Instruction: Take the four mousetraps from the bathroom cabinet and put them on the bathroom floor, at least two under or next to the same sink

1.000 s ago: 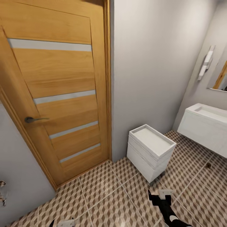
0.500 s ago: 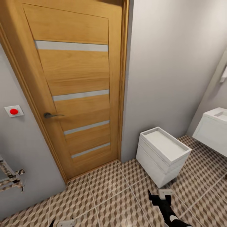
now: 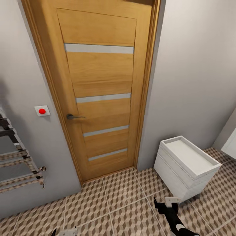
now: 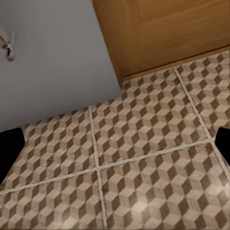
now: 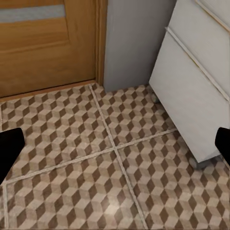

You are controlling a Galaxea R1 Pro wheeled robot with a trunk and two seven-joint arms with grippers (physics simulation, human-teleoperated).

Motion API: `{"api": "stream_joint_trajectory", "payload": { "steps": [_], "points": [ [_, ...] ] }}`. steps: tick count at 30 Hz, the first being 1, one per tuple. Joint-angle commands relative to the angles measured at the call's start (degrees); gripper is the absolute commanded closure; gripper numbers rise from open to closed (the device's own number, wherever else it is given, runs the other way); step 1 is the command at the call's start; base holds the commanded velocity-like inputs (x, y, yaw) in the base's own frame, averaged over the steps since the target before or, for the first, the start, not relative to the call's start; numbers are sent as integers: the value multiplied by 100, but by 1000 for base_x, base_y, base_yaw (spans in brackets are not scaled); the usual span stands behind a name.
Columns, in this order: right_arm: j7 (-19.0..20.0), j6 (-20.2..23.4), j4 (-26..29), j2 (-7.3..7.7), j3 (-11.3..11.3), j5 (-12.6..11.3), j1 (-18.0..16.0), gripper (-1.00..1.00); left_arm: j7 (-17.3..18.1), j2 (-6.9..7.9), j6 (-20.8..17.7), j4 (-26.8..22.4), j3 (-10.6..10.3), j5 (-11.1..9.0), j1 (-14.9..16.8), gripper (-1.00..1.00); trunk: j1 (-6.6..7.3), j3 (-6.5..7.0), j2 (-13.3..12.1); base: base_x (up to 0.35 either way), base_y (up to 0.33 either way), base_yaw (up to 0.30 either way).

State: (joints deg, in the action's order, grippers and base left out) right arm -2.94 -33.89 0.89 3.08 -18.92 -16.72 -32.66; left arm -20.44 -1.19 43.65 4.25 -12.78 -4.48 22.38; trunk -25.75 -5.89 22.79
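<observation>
We are holding both grippers low over the bathroom floor [image 3: 124, 203], and neither is carrying or touching anything. In the right wrist view the right gripper [image 5: 115, 148] is showing its two dark fingertips [image 5: 9, 148] spread far apart at opposite edges of the picture, with bare patterned tile between them. The left gripper [image 4: 115, 146] is standing the same way in its own wrist view, spread wide, one fingertip [image 4: 8, 148] at each edge, only tile in the gap. From the head camera we are seeing just the tops of both arms, the right gripper [image 3: 167, 203] near the bottom edge and the left gripper [image 3: 65, 232] barely entering.

Ahead of the grippers we are counting one wooden door [image 3: 100, 95] with four pale horizontal strips and one lever handle [image 3: 73, 116]. Just beside the right gripper, one small white drawer unit [image 3: 186, 167] is standing on the tiles. Off to the left arm's side we are counting one red wall button [image 3: 42, 111] and one chrome towel rail [image 3: 19, 164].
</observation>
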Motion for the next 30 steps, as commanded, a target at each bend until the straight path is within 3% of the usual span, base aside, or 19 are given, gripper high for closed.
{"api": "stream_joint_trajectory", "payload": {
  "steps": [1,30],
  "points": [
    [-30,-13,-1,0,-50,-24,-4,-100,-7,-5,30,24,-49,-45,12,-100,-4,-13,13,0,214,253],
    [-30,-13,-1,0,-50,-24,-4,-100,-6,-5,30,24,-49,-45,12,-100,-4,-13,13,0,26,253]
  ]
}}
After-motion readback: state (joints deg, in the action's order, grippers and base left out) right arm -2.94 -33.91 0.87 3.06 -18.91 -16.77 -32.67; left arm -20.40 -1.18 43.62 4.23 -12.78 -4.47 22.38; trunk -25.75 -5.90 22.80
